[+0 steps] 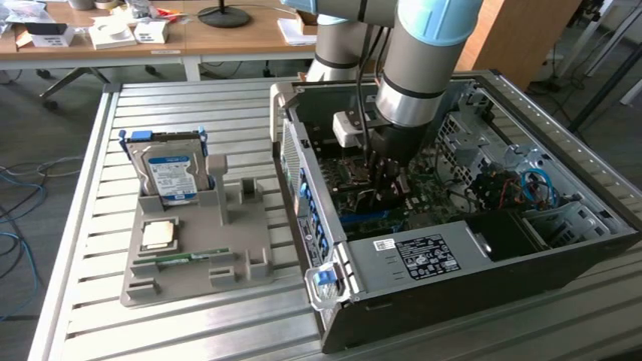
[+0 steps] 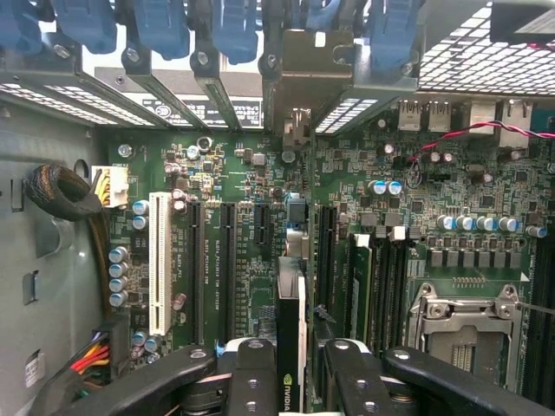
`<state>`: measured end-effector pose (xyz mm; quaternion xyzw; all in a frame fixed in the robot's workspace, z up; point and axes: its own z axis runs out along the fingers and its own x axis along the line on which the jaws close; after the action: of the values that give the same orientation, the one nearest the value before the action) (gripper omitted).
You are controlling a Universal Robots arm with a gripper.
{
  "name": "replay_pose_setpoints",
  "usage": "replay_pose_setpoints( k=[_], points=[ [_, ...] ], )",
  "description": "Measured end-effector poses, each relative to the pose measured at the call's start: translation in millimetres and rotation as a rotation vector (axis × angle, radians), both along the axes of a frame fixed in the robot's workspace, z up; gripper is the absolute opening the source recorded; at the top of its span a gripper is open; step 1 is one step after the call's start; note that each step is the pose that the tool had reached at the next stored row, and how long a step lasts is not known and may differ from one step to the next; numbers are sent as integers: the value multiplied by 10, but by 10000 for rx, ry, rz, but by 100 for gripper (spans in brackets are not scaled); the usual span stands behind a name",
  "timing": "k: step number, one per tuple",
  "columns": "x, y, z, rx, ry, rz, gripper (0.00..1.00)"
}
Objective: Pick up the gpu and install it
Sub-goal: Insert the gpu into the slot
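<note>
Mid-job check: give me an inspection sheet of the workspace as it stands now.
Surface: slatted metal table carrying the open computer case.
Job's things: gpu edge-on over the motherboard slots; cannot tell if seated.
Clutter: grey holder with hard drive and memory stick.
Grippers: gripper closed on the gpu, inside the case.
Cables: red-yellow wires; blue cable in the case.
Surroundings: desks with boxes; floor cables.

Even bright daylight; soft shadows inside the computer case
</note>
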<state>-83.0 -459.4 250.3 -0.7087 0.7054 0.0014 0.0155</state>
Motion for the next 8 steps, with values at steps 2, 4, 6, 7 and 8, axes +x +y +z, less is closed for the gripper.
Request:
replay_pose_setpoints(
  k=[2,4,6,7,8],
  points=[
    [1,-3,1,-8,1,-1,26],
    [1,-4,0,-9,-1,-2,26],
    [1,-4,0,-9,-1,-1,26],
    [1,-5,0,-10,0,-1,26],
    [2,-5,0,-10,0,-2,26]
  ],
)
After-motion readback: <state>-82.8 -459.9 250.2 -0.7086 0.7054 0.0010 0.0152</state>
